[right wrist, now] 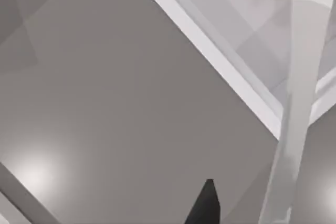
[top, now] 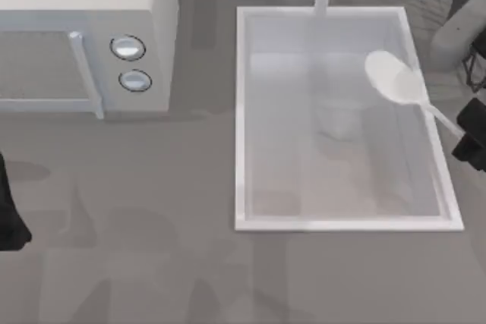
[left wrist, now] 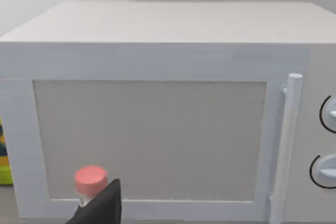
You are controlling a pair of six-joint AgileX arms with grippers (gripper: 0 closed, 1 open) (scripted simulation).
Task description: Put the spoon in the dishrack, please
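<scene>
- Held above the table, the white-silver spoon with an oval bowl and thin straight handle (top: 401, 85) hangs over the right side of the white rectangular sink basin (top: 243, 127); its bowl is over the basin's upper right part and its handle slants down to the right across the basin's right rim.
- At the handle's outer end sits my right gripper (top: 472, 136), at the right edge of the top view, clamped on the handle.
- From the right wrist camera the pale handle (right wrist: 294, 124) runs close along the lens, with one dark fingertip (right wrist: 206, 205) beside it, the basin's white rim (right wrist: 210, 51) and the grey tabletop (right wrist: 105, 103) beyond.
- My left arm is parked at the table's left edge (top: 9, 210); whether its fingers are apart or together, I cannot tell.
- Facing the left wrist camera is the white box-shaped microwave (left wrist: 157, 51), its grey door panel, upright bar handle (left wrist: 286, 145) and two round dials visible.
- Low before the door stands a small object with a pink-red round cap (left wrist: 91, 181), just beside a dark fingertip (left wrist: 102, 208).
</scene>
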